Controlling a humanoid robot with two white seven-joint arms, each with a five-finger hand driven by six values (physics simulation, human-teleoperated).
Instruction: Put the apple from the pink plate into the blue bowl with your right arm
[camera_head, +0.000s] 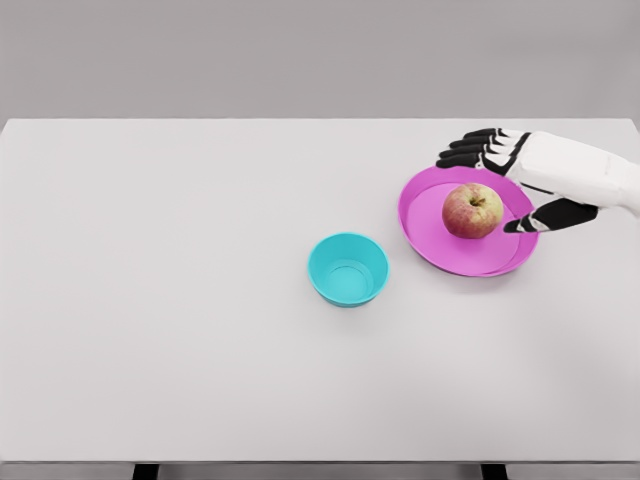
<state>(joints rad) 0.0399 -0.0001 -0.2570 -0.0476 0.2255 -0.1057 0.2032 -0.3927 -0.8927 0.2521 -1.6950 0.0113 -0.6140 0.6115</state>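
Pale grey wall behind a wide white counter (200, 380); one hand reaching in over one plate.

Right hand (535, 180), white with black fingers (465, 150), comes in from the right edge, palm turned toward the fruit; four fingers stretched out and spread over the far rim, thumb apart below, holding nothing and not touching the fruit; one red-yellow round apple (472, 210) sits in the middle of one shallow round pink plate (430, 235); one small round blue bowl (348, 269) stands left of the plate, apart from it.
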